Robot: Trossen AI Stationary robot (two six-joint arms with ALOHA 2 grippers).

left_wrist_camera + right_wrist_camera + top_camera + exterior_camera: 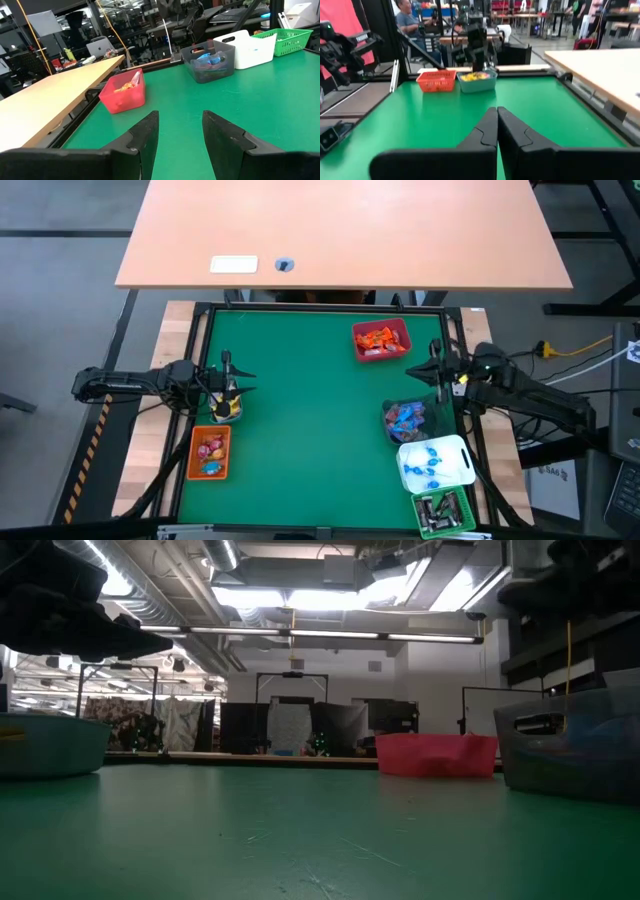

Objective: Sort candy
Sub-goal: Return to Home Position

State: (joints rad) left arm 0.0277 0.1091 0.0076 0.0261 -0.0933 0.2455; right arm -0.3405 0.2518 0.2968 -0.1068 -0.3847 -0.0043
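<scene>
The candy lies sorted in bins on the green mat. A red bin (pixel 380 340) holds orange-red sweets, a clear dark bin (pixel 405 421) blue and red ones, a white bin (pixel 436 463) blue ones, and a green bin (pixel 445 513) dark ones. Pink and yellow sweets fill an orange bin (pixel 210 452), and yellow ones a grey bin (pixel 226 409). My left gripper (pixel 180 117) hangs level above the grey bin at the mat's left side, open, nothing between its fingers. My right gripper (pixel 497 112) hangs level at the right side, above the clear bin's far edge, shut and holding nothing.
A wooden table (pixel 340 230) stands beyond the mat's far edge, with a white card (pixel 234 265) on it. The green mat (pixel 310 430) stretches between the left and right rows of bins. A seated person (pixel 410 22) shows in the room behind the left arm.
</scene>
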